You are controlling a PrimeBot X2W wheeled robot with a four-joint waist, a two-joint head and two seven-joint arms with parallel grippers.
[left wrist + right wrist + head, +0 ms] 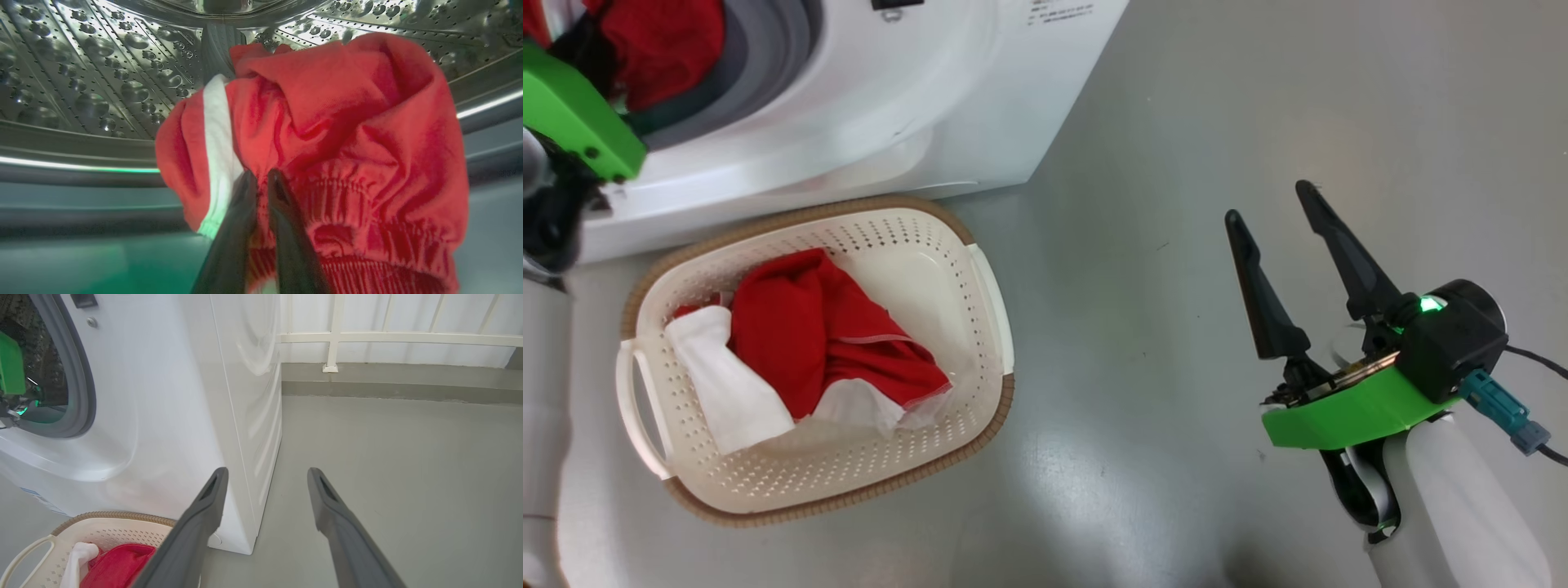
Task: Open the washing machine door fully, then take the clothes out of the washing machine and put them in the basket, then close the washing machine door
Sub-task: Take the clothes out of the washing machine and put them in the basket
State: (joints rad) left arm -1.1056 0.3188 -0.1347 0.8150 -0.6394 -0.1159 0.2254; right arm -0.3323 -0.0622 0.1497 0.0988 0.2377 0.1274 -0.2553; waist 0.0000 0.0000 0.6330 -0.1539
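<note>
Our left gripper point(261, 176) clamps the soft red fabric garment point(347, 122) for extraction. Our right gripper point(1269, 204) hovers, fingers apart, at three o'clock of the cream perforated plastic basket point(931, 278).

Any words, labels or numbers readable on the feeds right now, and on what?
No text is legible.
Small dark print on the washing machine front: too small to read.
Faint bluish label low on its front: blurred, unreadable.

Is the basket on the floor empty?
No, the basket holds a crumpled heap of red and white clothes.
</note>
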